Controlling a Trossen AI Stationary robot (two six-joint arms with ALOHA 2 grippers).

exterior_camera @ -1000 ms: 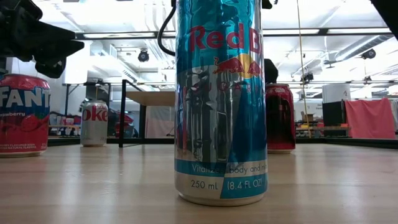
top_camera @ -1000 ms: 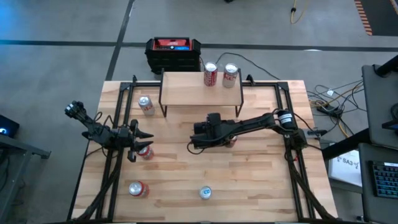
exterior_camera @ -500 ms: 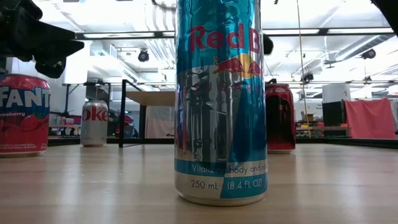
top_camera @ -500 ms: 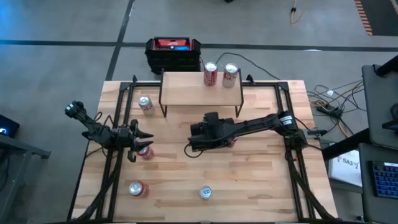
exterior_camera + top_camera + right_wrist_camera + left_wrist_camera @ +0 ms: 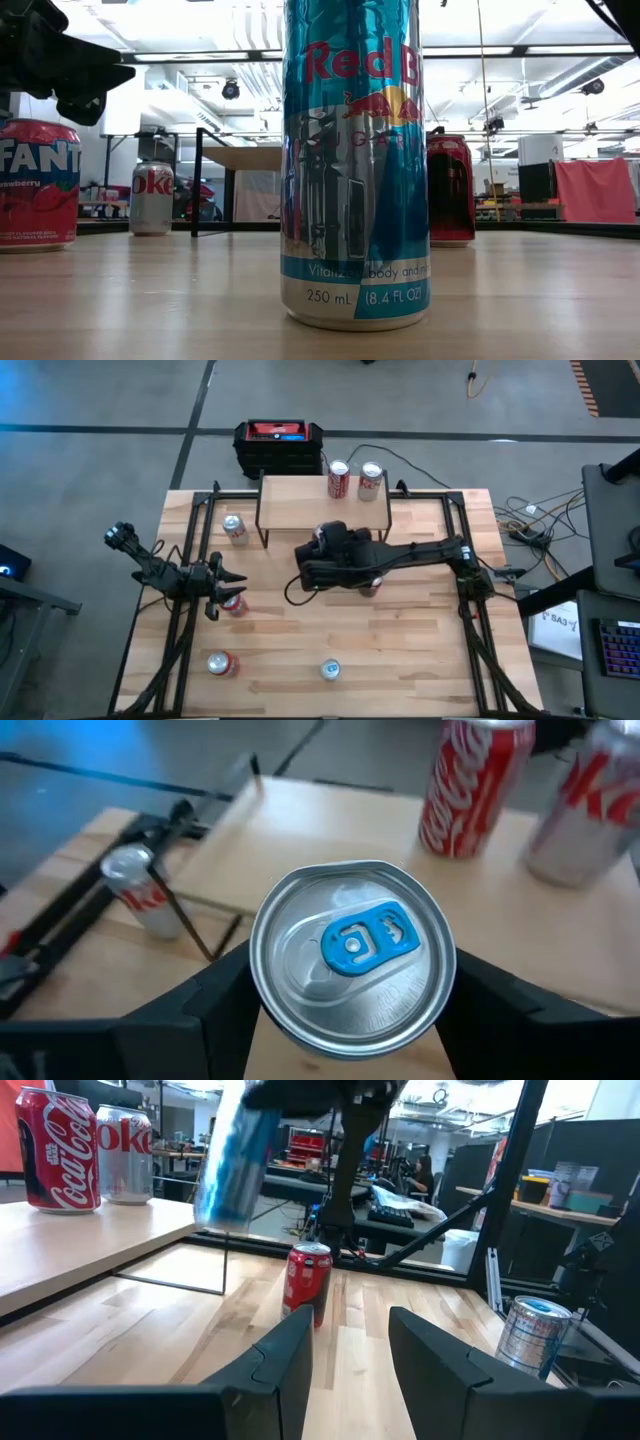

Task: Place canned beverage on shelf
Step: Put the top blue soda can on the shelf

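Observation:
A slim blue-and-silver beverage can [image 5: 230,1160] hangs tilted in the air in front of the shelf, with my right gripper [image 5: 312,565] shut on it. The right wrist view shows its silver top with a blue tab [image 5: 352,960]. The shelf [image 5: 300,505], a light wooden board on thin black legs, stands at the table's far side. A red cola can [image 5: 338,478] and a silver cola can [image 5: 370,480] stand on its right end. My left gripper [image 5: 218,588] waits at the table's left, open, beside a red can [image 5: 235,603]. My right gripper pinches the blue can between its two fingers [image 5: 200,1010], on opposite sides of the can's wall just under the top rim [image 5: 258,975]. The fingers come from above, slanting down. The can is lifted clear of the table and hangs tilted below them.
On the table stand a silver cola can [image 5: 235,528] left of the shelf, a red can [image 5: 372,586] under my right arm, a red Fanta can [image 5: 222,663] and a blue can [image 5: 330,670] near the front edge. A black-and-red box [image 5: 278,445] sits behind the table.
My right gripper has risen with the blue can and drifted a little toward the shelf and the table's left, tipping as it went. The can now hangs higher above the table. The other cans have stayed in place.

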